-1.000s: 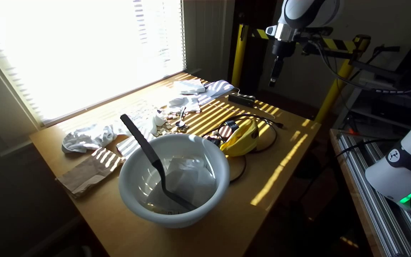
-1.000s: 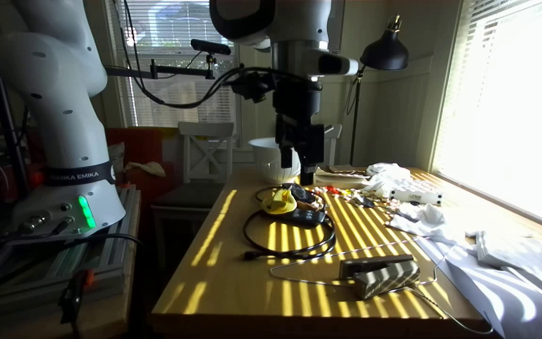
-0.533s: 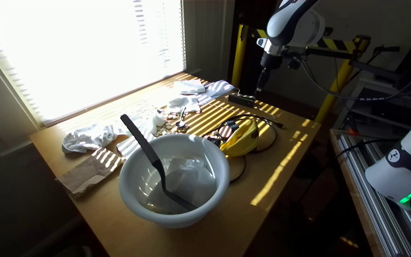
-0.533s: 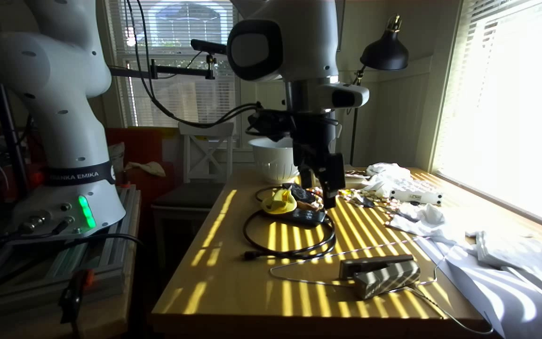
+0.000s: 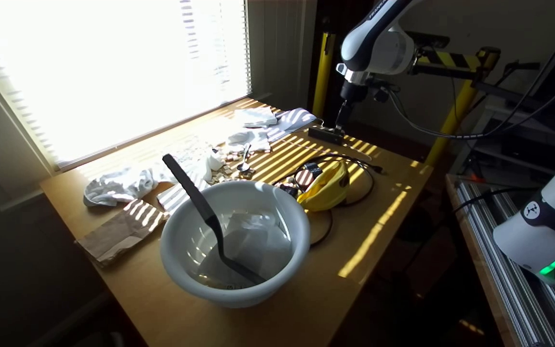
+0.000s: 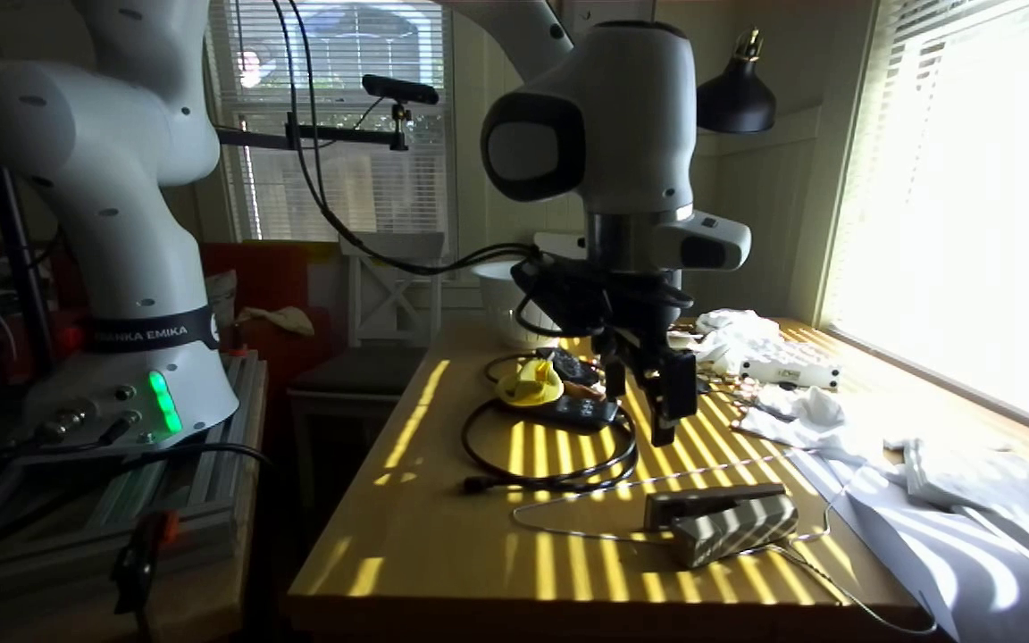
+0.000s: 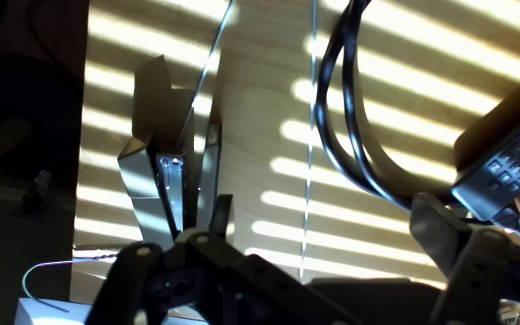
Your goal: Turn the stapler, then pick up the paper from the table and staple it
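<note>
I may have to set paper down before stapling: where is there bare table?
Bare: the table corner between the black cable, thin wire and robot-side edge; also the strip between that edge and the white bowl. Crowded: around the stapler, with wire looping past and paper nearby; and by the window, where crumpled white pieces and a spoon lie.

Glaring white at the window point(image 5: 113, 67), left in an exterior view; dim along the far right wall point(image 5: 513, 24). Striped with sunlight across the table point(image 7: 260, 104). Darkly shadowed beside the stapler point(image 7: 147, 189).
</note>
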Motion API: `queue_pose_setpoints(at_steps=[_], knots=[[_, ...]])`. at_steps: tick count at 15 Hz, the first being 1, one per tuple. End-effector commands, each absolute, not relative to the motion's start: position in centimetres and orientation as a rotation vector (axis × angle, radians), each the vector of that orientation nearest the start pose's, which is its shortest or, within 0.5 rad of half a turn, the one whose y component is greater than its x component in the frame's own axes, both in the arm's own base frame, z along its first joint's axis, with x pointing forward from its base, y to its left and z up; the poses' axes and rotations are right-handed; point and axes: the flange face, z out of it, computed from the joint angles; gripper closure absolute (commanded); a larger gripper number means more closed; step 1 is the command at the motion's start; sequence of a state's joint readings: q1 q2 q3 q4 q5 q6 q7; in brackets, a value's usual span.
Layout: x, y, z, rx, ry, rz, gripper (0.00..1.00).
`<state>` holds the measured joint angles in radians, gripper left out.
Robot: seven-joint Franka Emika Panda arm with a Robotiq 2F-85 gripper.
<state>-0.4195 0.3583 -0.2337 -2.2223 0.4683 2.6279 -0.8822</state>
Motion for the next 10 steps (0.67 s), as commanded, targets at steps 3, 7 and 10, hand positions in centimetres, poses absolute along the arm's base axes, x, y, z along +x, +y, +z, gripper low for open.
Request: queue_pose_setpoints(at_steps=[3,7,10], knots=[[43.1,-35.8,21.4,-3.023,0.284,-0.292,0.00],[42.5,-37.5,20.7,-3.028,0.366,-0.308,0.00],[42.8,-37.7,19.2,-3.031,0.402,-0.306,0.00]])
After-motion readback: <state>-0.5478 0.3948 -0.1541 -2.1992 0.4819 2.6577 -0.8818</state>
